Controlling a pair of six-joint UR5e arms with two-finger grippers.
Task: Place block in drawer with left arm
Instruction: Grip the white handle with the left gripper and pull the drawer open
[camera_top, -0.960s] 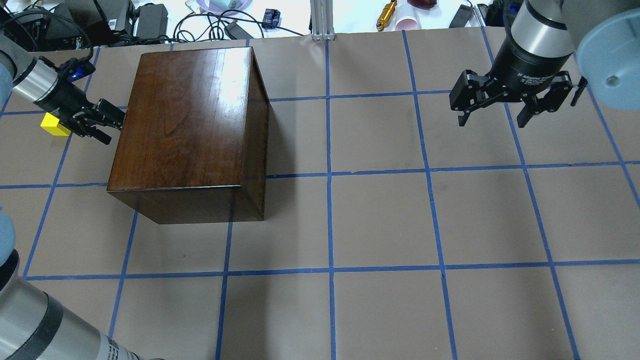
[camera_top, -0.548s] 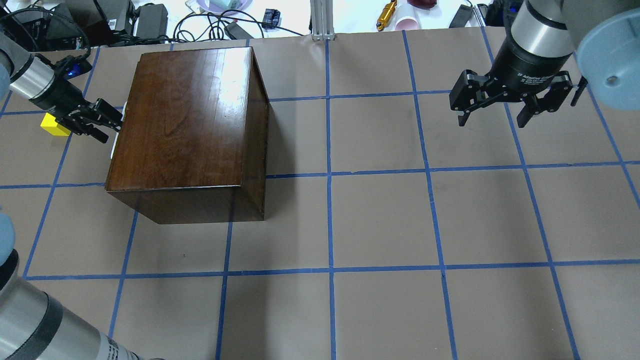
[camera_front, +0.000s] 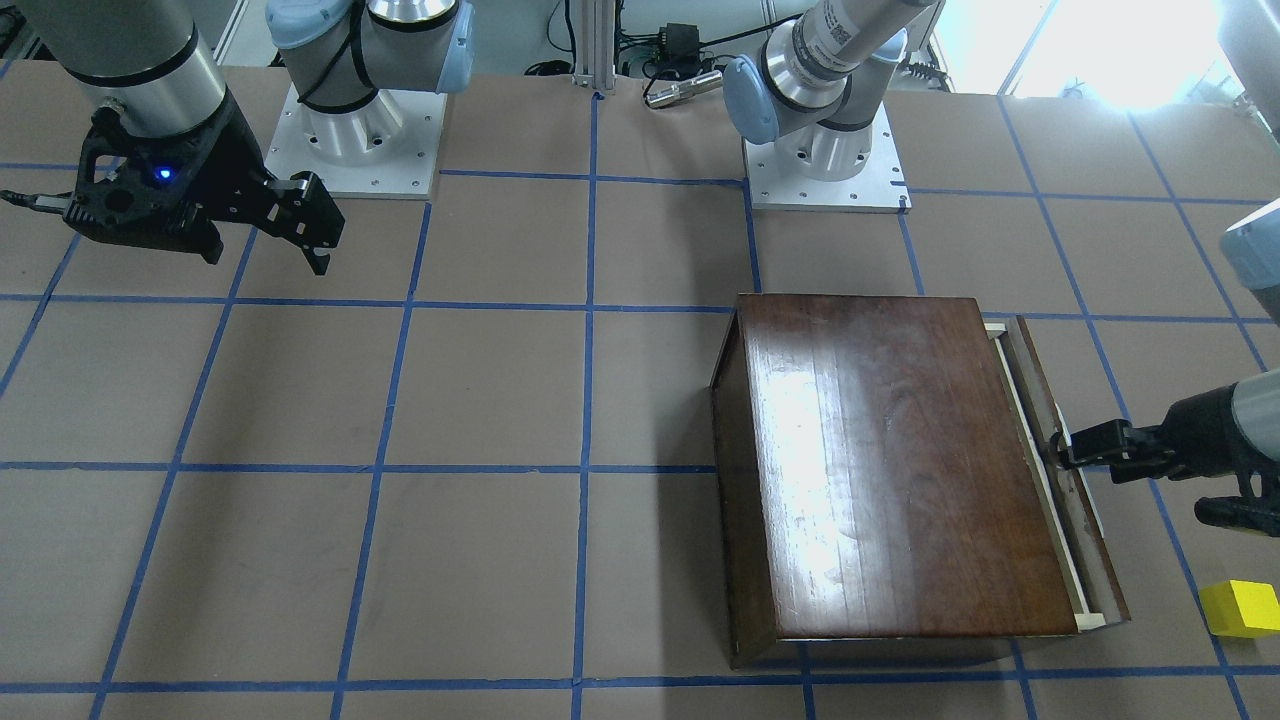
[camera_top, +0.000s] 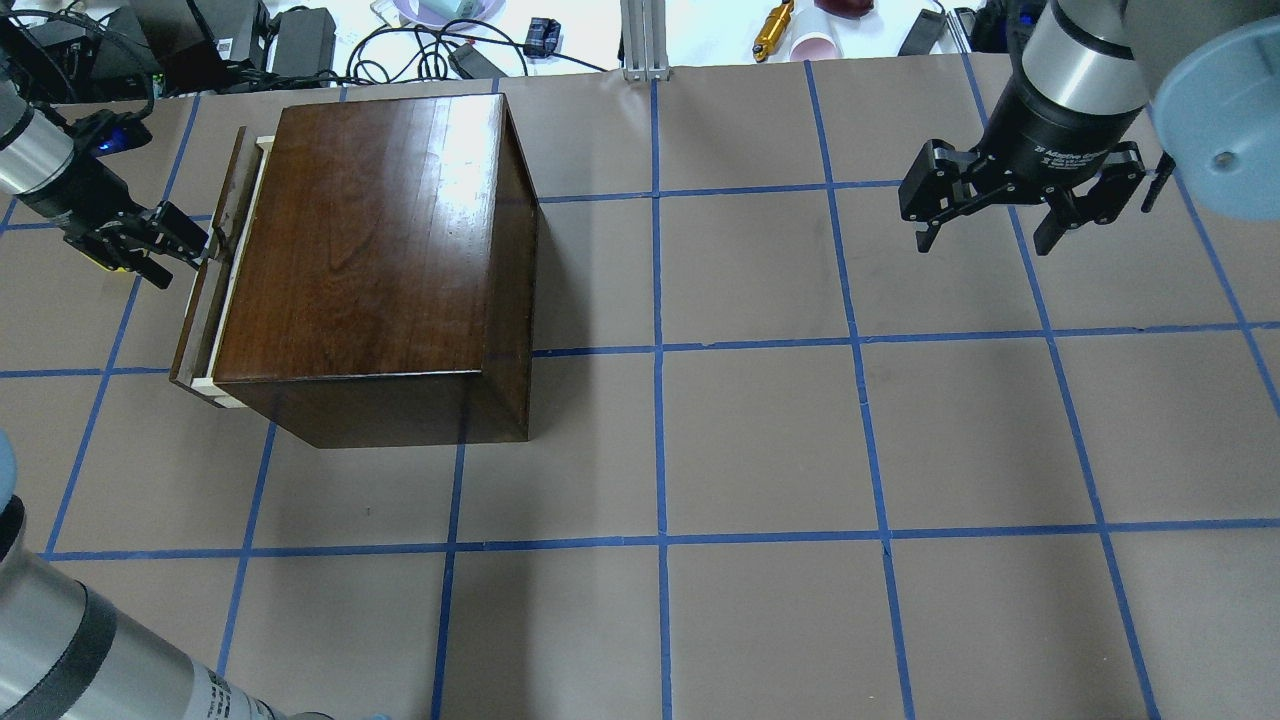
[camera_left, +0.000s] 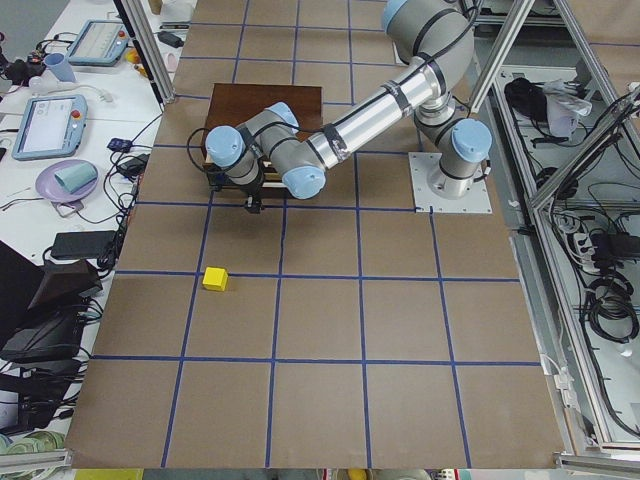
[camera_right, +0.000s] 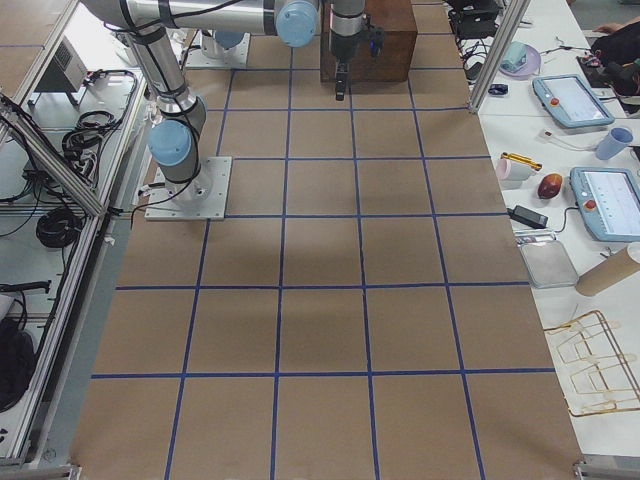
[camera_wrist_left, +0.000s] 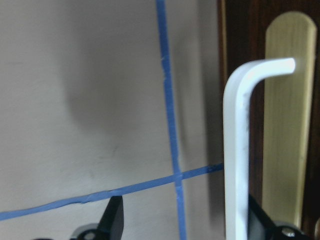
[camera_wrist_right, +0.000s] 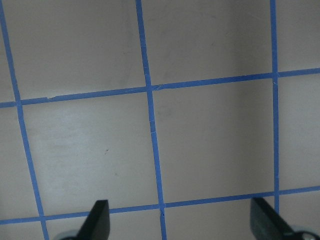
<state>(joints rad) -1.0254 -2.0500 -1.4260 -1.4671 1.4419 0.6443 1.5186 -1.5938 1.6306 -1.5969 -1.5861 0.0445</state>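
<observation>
The dark-brown cabinet (camera_top: 380, 250) stands at the table's left, on the right in the front view (camera_front: 890, 460). Its drawer (camera_top: 205, 300) is pulled out a little, showing a pale wood rim (camera_front: 1040, 480). My left gripper (camera_top: 190, 250) is at the drawer front (camera_front: 1062, 452). In the left wrist view its jaws stand apart around the white pull (camera_wrist_left: 235, 150), which lies against one finger (camera_wrist_left: 260, 222). The yellow block (camera_front: 1240, 607) (camera_left: 214, 279) lies on the table beside the drawer, apart from the gripper. My right gripper (camera_top: 985, 240) is open and empty, hovering at the far right.
Cables, power adapters (camera_top: 300, 40) and an aluminium post (camera_top: 645, 40) lie past the table's far edge. The two arm bases (camera_front: 350, 130) stand on the robot's side. Blue tape lines grid the brown table (camera_top: 760, 440).
My left gripper has moved left, away from the cabinet, and the drawer has slid out with it. The block now hides under the gripper in the overhead view. The right arm has not moved.
</observation>
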